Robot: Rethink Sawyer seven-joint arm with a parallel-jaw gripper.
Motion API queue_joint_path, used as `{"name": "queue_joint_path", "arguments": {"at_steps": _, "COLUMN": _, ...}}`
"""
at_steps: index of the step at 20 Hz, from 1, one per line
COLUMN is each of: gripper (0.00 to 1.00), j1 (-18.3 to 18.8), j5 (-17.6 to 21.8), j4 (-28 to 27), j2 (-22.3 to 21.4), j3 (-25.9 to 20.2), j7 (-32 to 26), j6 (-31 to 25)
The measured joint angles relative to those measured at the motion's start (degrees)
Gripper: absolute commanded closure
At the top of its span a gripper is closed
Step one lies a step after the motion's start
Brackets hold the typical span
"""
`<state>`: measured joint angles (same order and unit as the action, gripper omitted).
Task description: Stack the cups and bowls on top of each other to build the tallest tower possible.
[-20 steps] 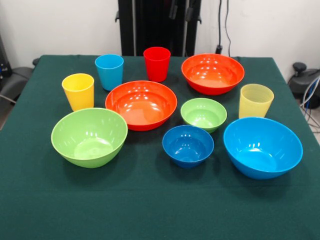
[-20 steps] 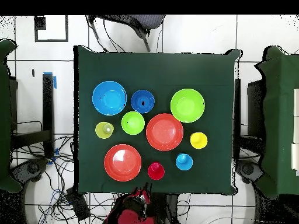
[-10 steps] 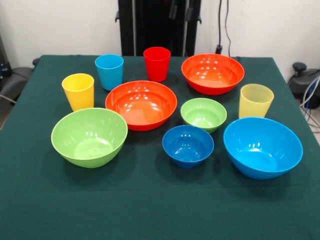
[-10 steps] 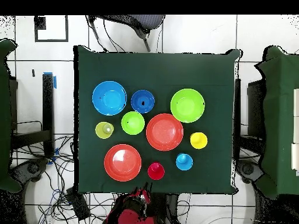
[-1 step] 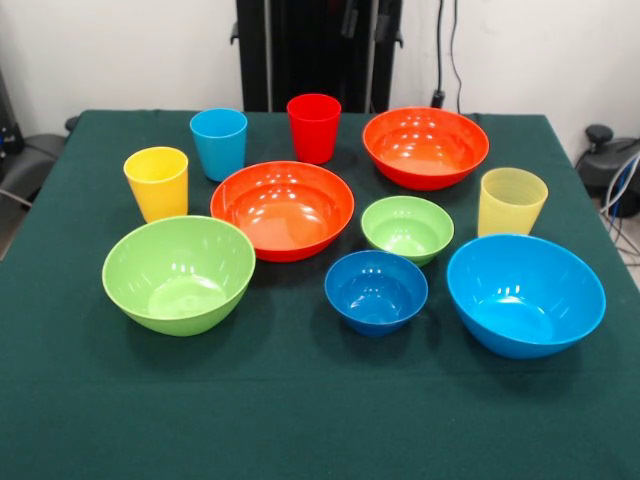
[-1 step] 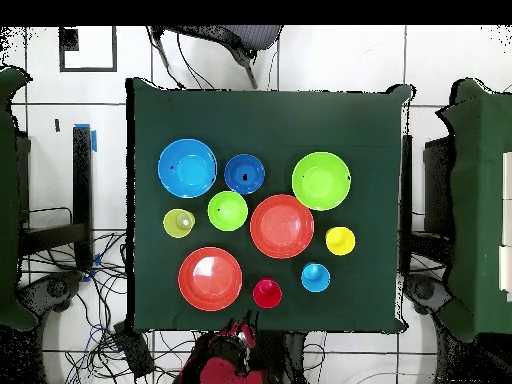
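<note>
table cloth: dark green | cups: yellow, light blue, red, ribbed pale yellow | bowls: two orange-red, big green, small green, dark blue, big blue

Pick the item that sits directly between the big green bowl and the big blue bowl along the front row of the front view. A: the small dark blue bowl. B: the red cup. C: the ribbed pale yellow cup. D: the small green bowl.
A: the small dark blue bowl stands between the big green bowl and the big blue bowl, apart from both.
</note>
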<state>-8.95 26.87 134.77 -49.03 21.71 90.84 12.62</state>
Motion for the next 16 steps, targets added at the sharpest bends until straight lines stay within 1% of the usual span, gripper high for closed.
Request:
{"name": "queue_joint_path", "arguments": {"at_steps": 2, "gripper": 0.0, "j1": 0.9, "j5": 0.0, "j4": 0.0, "j2": -1.6, "j3": -1.5, "j7": 0.0, "j6": -1.5}}
{"name": "queue_joint_path", "arguments": {"at_steps": 4, "gripper": 0.0, "j1": 4.3, "j5": 0.1, "j4": 0.0, "j2": -4.1, "j3": -4.8, "j7": 0.0, "j6": -4.1}}
{"name": "queue_joint_path", "arguments": {"at_steps": 5, "gripper": 0.0, "j1": 5.0, "j5": 0.1, "j4": 0.0, "j2": -4.5, "j3": -5.5, "j7": 0.0, "j6": -4.5}}
{"name": "queue_joint_path", "arguments": {"at_steps": 6, "gripper": 0.0, "j1": 8.5, "j5": 0.6, "j4": 0.0, "j2": -5.8, "j3": -8.3, "j7": 0.0, "j6": -5.9}}
{"name": "queue_joint_path", "arguments": {"at_steps": 7, "gripper": 0.0, "j1": 9.4, "j5": 0.8, "j4": 0.0, "j2": -6.1, "j3": -9.1, "j7": 0.0, "j6": -6.1}}
{"name": "queue_joint_path", "arguments": {"at_steps": 8, "gripper": 0.0, "j1": 11.3, "j5": 1.1, "j4": 0.0, "j2": -6.6, "j3": -10.6, "j7": 0.0, "j6": -6.6}}
{"name": "queue_joint_path", "arguments": {"at_steps": 9, "gripper": 0.0, "j1": 14.4, "j5": 1.5, "j4": 0.0, "j2": -7.5, "j3": -13.2, "j7": 0.0, "j6": -7.0}}
{"name": "queue_joint_path", "arguments": {"at_steps": 11, "gripper": 0.0, "j1": 17.5, "j5": 1.7, "j4": 0.0, "j2": -8.2, "j3": -16.2, "j7": 0.0, "j6": -7.3}}
{"name": "queue_joint_path", "arguments": {"at_steps": 13, "gripper": 0.0, "j1": 18.4, "j5": 1.7, "j4": -0.4, "j2": -8.6, "j3": -18.2, "j7": 0.0, "j6": -7.4}}
{"name": "queue_joint_path", "arguments": {"at_steps": 16, "gripper": 0.0, "j1": 17.6, "j5": 1.7, "j4": -1.0, "j2": -8.5, "j3": -18.7, "j7": 0.0, "j6": -7.4}}
